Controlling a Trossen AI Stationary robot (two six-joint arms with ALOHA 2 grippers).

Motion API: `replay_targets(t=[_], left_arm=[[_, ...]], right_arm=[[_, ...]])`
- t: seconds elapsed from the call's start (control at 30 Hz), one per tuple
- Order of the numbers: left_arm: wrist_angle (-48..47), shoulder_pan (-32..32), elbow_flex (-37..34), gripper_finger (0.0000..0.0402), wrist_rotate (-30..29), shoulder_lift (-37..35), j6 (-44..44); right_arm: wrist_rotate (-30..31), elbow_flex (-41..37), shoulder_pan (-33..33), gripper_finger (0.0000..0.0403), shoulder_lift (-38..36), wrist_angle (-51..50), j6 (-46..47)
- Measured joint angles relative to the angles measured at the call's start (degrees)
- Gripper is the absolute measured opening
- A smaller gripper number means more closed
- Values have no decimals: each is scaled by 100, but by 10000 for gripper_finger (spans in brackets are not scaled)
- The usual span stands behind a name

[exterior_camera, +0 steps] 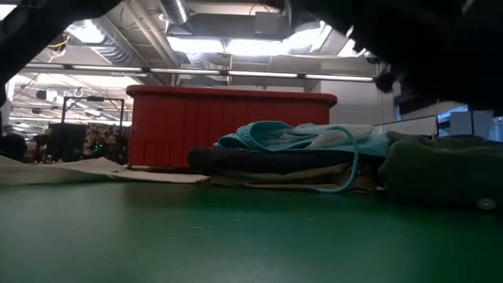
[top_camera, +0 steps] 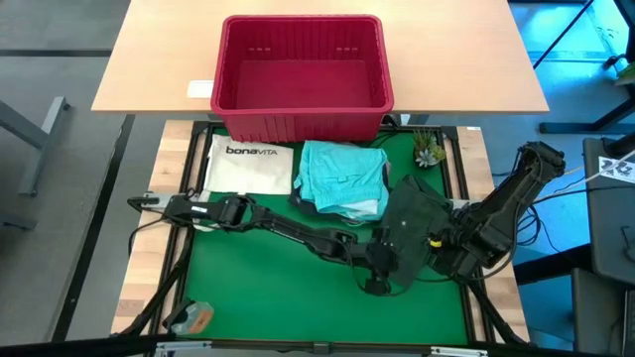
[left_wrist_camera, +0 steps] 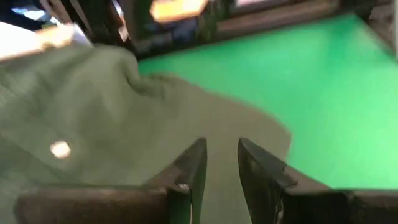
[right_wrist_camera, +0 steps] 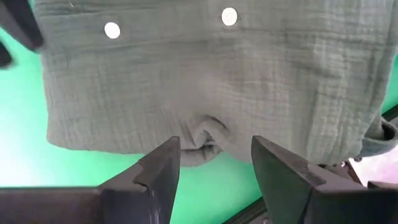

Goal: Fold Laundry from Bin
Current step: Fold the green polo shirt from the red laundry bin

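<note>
The dark green garment (top_camera: 417, 213) (exterior_camera: 440, 169) lies bunched on the green mat at the right. My left gripper (top_camera: 380, 281) (left_wrist_camera: 221, 158) hangs over its near edge, open by a narrow gap. My right gripper (top_camera: 444, 253) (right_wrist_camera: 214, 155) points down at the garment's right side (right_wrist_camera: 217, 74), open wide, with a small bump of the hem between its fingers. A turquoise garment (top_camera: 342, 177) (exterior_camera: 291, 135) lies on top of a dark grey one (exterior_camera: 259, 161) at the mat's far middle. The red bin (top_camera: 303, 119) (exterior_camera: 181, 126) stands on the wooden table beyond. My left gripper comes slanting down from the table's left over the garment's near edge (left_wrist_camera: 249, 124); I cannot tell whether its fingers touch the cloth. My right gripper's fingers stand on either side of a bunched bit of hem (right_wrist_camera: 208, 134); I cannot tell whether they touch it.
A white "bonaVITA" tote (top_camera: 248, 169) lies flat at the mat's far left. A small plant (top_camera: 429, 149) stands at the far right corner. A small orange object (top_camera: 193, 317) sits at the near left corner. Bare green mat (top_camera: 278, 288) spreads across the near middle.
</note>
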Motion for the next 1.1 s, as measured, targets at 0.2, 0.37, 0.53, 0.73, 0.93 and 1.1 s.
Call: replay_targets(t=[0.2,0.37,0.53,0.73,0.93,1.1], left_arm=[[-324,26,-22,70,85,320,-50],[-941,-32,-16,55,459,360,-284],[-1647,-166,-4,42,492,243,-288],[-2703,-405,0,33,618,62,-382],[-3452,-641,-13,31,658,-134,-411],[-4000,-881,-17,30,687,-211,-499]], right_arm=[[199,2,0,198,-2,30,-4],[212,2,0,198,0,111,-7],[380,2,0,198,0,534,-224],[567,2,0,198,0,1456,-827],[948,2,0,198,230,2979,-2247],[1009,2,0,198,681,4052,-3294]])
